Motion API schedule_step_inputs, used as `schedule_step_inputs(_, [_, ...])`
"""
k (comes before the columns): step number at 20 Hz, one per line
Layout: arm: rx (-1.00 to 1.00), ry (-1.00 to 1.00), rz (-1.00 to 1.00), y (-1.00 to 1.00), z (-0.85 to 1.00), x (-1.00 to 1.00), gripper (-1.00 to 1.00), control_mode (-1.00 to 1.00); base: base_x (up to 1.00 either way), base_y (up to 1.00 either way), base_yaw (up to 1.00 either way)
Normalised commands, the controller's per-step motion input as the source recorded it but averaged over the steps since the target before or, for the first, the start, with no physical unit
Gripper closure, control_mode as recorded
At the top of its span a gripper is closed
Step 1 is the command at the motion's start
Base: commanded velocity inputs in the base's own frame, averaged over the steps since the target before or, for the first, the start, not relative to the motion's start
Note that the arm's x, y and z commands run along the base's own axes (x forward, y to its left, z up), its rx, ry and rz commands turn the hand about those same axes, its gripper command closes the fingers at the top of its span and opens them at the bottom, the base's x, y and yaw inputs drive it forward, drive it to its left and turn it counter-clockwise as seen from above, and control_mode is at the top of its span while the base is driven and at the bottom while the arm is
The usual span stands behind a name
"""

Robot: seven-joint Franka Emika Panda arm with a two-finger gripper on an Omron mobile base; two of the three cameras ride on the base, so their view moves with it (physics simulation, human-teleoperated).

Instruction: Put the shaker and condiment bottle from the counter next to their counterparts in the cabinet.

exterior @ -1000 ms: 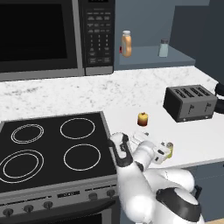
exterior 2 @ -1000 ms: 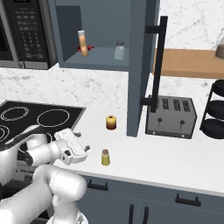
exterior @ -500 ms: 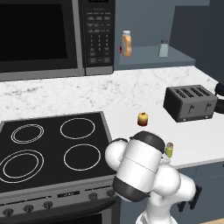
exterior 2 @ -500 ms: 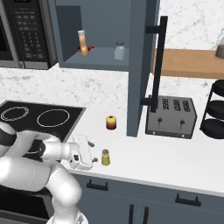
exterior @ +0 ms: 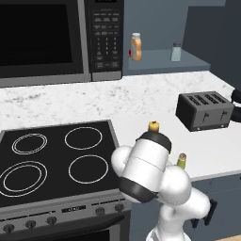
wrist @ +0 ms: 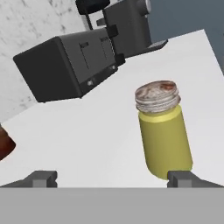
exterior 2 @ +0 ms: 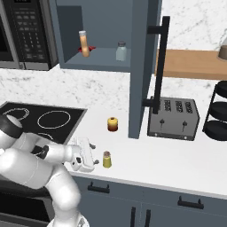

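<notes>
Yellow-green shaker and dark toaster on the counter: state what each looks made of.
The small yellow-green cylindrical shaker looks like matte plastic or painted glass, evenly coloured without glints; its ribbed reddish-brown top suggests tarnished metal, perhaps. The dark boxy toaster seems satin-finished metal or plastic: flat grey faces, soft shading.

Your yellow-green shaker (wrist: 164, 138) stands upright on the white table (exterior 2: 168, 164); your orange condiment bottle (exterior: 136, 46) stands upright inside the cabinet (exterior 2: 106, 26).

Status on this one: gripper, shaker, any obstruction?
Gripper open, low over the counter, holding nothing. Shaker upright just off the fingers, not yet between them. Condiment bottle to be moved still on the counter. Nothing between gripper and shaker.
</notes>
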Motion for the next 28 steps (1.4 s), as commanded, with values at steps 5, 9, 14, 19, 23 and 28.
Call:
schedule_step_inputs(5, [0.00, 0.00, -0.02, -0.06, 0.00, -0.02, -1.00, -1.00, 0.00, 0.00, 0.00])
schedule_step_inputs(9, [0.00, 0.00, -0.09, -0.38, 0.00, -0.08, -1.00, -1.00, 0.00, 0.00, 0.00])
schedule_step_inputs(14, [0.01, 0.00, -0.08, -0.36, 0.00, -0.03, -1.00, -1.00, 0.00, 0.00, 0.00])
schedule_step_inputs(19, [0.00, 0.00, 0.00, 0.00, 0.00, 0.00, -1.00, -1.00, 0.00, 0.00, 0.00])
schedule_step_inputs(23, [0.00, 0.00, 0.00, -0.01, -0.05, -0.02, -1.00, -1.00, 0.00, 0.00, 0.00])
schedule_step_inputs(28, [0.00, 0.00, -0.04, -0.41, -0.11, -0.52, -1.00, -1.00, 0.00, 0.00, 0.00])
